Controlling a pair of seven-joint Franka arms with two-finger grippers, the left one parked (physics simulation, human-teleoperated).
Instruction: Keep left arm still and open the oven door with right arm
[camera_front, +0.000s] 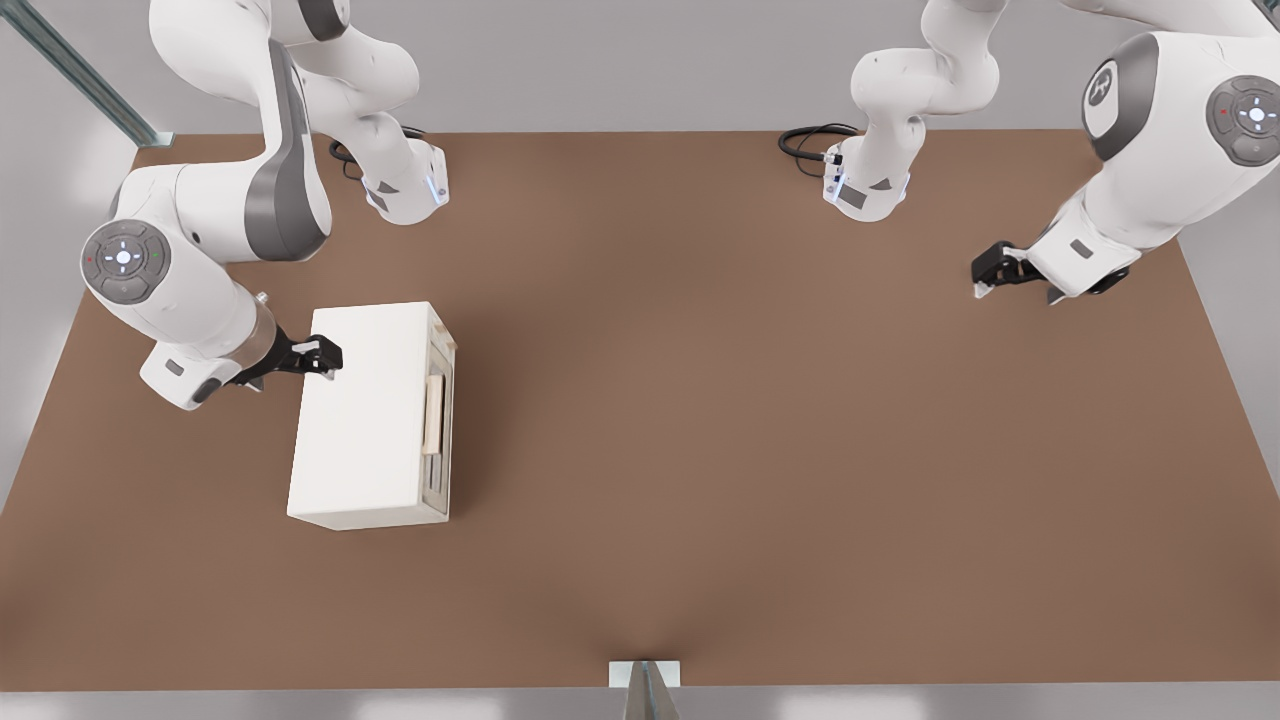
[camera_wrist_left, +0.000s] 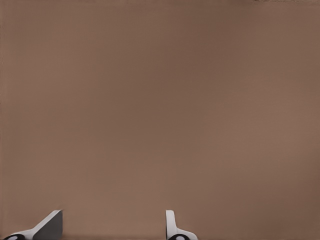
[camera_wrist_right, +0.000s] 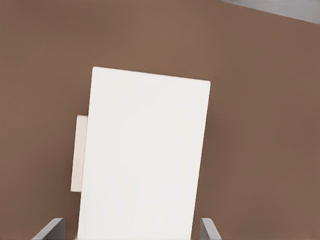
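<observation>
My gripper (camera_front: 322, 355) hangs spread wide, holding nothing, over the oven's (camera_front: 365, 415) far-edge top, on the front view's left. Beyond, the oven door (camera_front: 440, 420) faces the front view's right, shut. Its handle (camera_front: 434, 413) looks rigid; I'd hook there. Hinged panel, probably light. Brown table (camera_front: 750, 420) beyond.

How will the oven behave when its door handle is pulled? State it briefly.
The oven probably stays put while its door swings open: a broad, flat box on a table. Its door handle looks rigid. The open hand hovers over its top.
</observation>
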